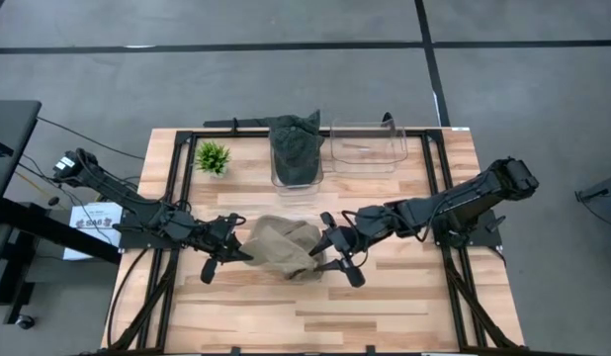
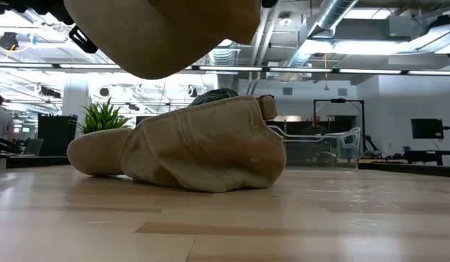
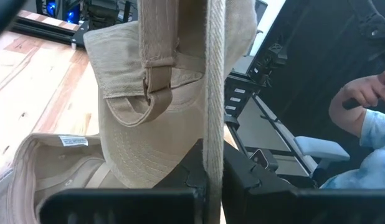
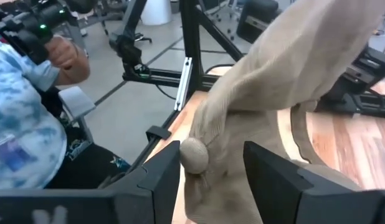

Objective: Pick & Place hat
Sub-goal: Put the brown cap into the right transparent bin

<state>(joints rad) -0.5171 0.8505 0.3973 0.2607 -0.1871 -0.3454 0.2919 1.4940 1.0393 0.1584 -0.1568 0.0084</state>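
Left gripper (image 1: pixel 229 251) pinched tight on the tan hat's (image 1: pixel 281 244) edge, right gripper (image 1: pixel 335 259) with fingers apart around the hat's crown, lifted over another tan hat (image 2: pixel 188 149)

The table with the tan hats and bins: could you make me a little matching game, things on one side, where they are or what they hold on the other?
Things:
1. tan hat
2. green plant
3. left clear bin
4. right clear bin

Places or states:
A. far left part of the table
B. holds dark hats
C. between the two grippers, near the front
D. looks empty

Pairs: 1-C, 2-A, 3-B, 4-D
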